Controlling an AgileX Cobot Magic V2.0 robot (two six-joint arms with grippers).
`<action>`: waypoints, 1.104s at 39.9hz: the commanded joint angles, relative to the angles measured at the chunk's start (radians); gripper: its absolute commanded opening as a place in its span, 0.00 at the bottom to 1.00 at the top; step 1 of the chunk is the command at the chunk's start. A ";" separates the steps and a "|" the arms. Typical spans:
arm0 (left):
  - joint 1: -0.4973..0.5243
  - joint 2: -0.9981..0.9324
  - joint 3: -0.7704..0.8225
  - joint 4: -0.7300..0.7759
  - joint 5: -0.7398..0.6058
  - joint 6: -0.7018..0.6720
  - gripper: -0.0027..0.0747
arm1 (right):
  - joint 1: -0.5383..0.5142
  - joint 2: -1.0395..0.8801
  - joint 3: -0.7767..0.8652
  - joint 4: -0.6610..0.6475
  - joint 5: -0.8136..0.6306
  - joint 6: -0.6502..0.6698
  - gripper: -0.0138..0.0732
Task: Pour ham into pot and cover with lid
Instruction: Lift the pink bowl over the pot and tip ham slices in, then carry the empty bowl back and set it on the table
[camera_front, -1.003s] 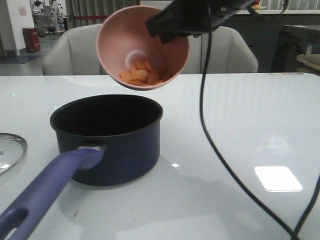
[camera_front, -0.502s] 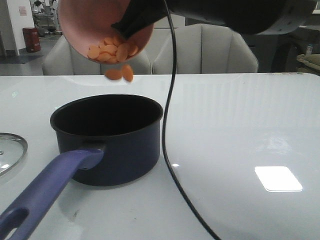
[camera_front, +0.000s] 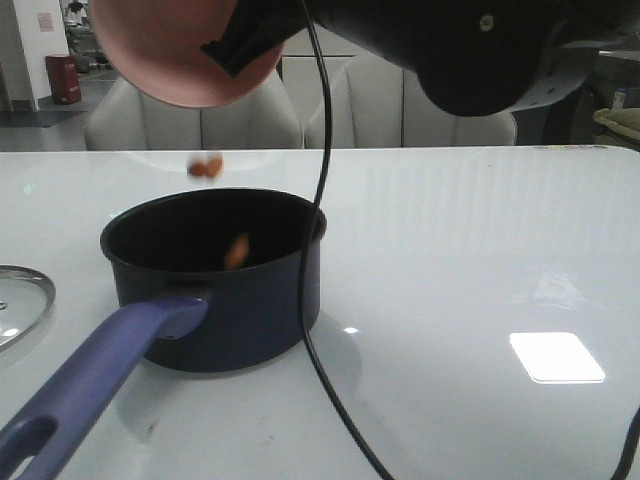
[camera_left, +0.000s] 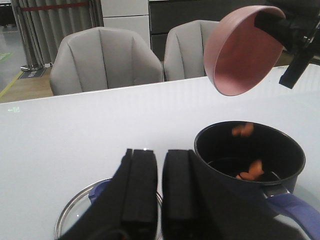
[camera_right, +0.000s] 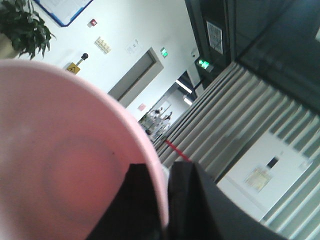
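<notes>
Right fingers (camera_right: 160, 200) pinching pink bowl (camera_front: 170, 50) rim, orange ham (camera_front: 207, 167) chunks mid-air

We see the pot (camera_front: 215, 280) toward the worktop's near left, its handle (camera_front: 95, 385) reaching the near edge. The lid (camera_front: 22, 300) lies at the left edge beside it. The bowl (camera_front: 180, 50) hangs tipped above, ham (camera_front: 207, 167) falling between

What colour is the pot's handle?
Lighter purple-blue handle on the dark navy pot; clearest in the front view.
</notes>
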 joint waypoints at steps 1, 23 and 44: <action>-0.008 -0.016 -0.022 0.000 -0.076 -0.001 0.19 | -0.003 -0.046 -0.027 0.081 0.002 0.152 0.31; -0.008 -0.016 -0.022 0.000 -0.076 -0.001 0.19 | -0.071 -0.245 -0.029 0.426 0.876 0.364 0.31; -0.008 -0.016 -0.022 0.000 -0.076 -0.001 0.19 | -0.511 -0.289 -0.029 0.409 1.499 0.351 0.31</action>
